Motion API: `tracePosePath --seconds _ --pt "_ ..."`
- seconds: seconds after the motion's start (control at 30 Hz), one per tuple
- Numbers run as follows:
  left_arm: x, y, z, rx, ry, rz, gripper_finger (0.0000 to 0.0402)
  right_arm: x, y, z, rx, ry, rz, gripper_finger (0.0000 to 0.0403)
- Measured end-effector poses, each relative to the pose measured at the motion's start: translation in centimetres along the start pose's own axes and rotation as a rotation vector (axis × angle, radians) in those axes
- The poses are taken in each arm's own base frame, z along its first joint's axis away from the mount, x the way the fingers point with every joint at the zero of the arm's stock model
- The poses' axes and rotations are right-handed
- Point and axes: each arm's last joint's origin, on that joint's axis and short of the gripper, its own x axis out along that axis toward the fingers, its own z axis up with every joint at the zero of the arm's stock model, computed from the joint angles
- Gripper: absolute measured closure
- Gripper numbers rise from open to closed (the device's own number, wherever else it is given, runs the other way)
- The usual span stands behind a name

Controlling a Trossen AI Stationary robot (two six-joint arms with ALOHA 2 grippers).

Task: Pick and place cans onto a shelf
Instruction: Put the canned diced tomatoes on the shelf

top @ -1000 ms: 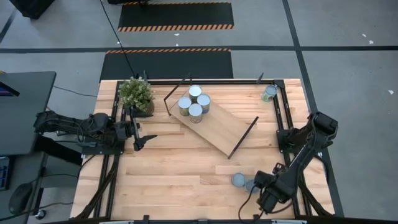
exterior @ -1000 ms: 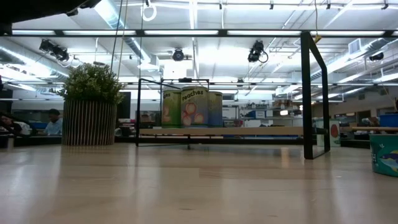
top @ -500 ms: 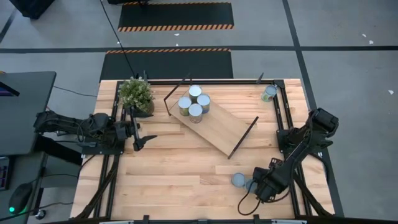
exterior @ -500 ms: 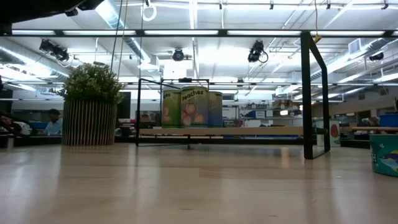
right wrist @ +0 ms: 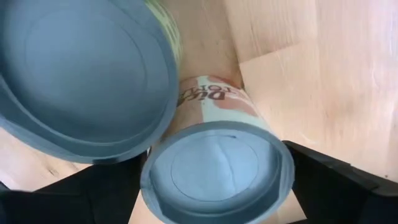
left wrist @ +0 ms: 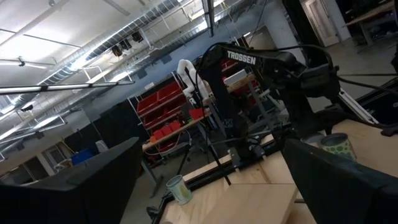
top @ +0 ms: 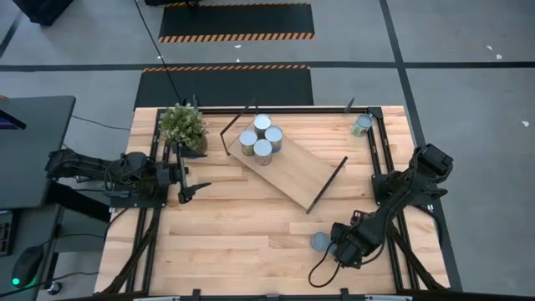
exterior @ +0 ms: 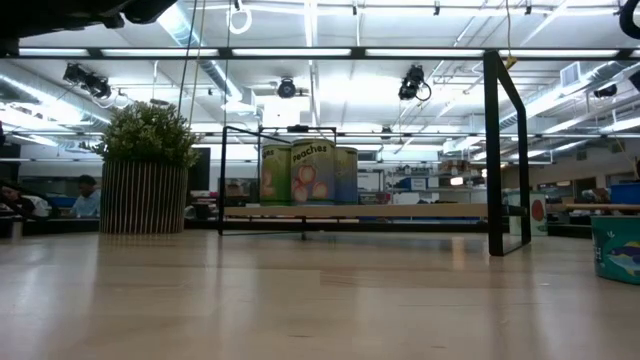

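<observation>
Four cans (top: 262, 138) cluster on the shelf (top: 288, 165) beside the plant (top: 184, 127)

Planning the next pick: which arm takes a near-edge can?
Right. The right gripper, open, hangs directly over the two cans near the table's front edge. The left gripper waits open at the left side, nearer the shelf.
</observation>
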Motion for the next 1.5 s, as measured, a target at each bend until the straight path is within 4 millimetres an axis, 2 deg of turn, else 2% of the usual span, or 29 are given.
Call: tracePosePath --seconds 0.17,0.33,0.53,0.67,0.83,1.0,1.17,1.3,1.5 --pt "0.0 0.0 0.0 0.001 0.001 -0.001 0.0003 0.7 -0.3 0.1 -0.012 -0.006 0.001 0.0040" --pt "0.0 0.0 0.0 0.001 0.002 -0.001 0.0003 1.1 -0.5 0.2 -0.007 0.005 0.012 0.0072" --pt "0.0 0.0 0.0 0.005 0.002 -0.001 0.0003 -0.2 -1.2 0.4 0.017 0.052 0.076 0.0110" --pt "0.0 0.0 0.0 0.004 0.001 -0.001 0.0003 -3.0 -2.0 0.7 0.058 0.072 0.095 0.0111" --pt "0.0 0.0 0.0 0.005 0.000 0.000 0.0003 -8.7 -2.6 1.9 0.114 0.024 0.128 0.0101" --pt "0.0 0.0 0.0 0.004 0.000 0.000 0.0003 -14.7 -2.2 3.7 0.058 -0.220 0.202 0.0102" --pt "0.0 0.0 0.0 0.003 0.000 0.000 0.0003 -19.3 -3.6 5.7 0.020 -0.510 0.162 0.0102" --pt "0.0 0.0 0.0 0.004 0.000 0.000 0.0003 -20.9 -6.0 8.1 -0.002 -0.621 0.076 0.0102" --pt "0.0 0.0 0.0 0.005 0.000 0.000 0.0003 -21.0 -11.5 12.9 0.053 -0.635 -0.046 0.0102"
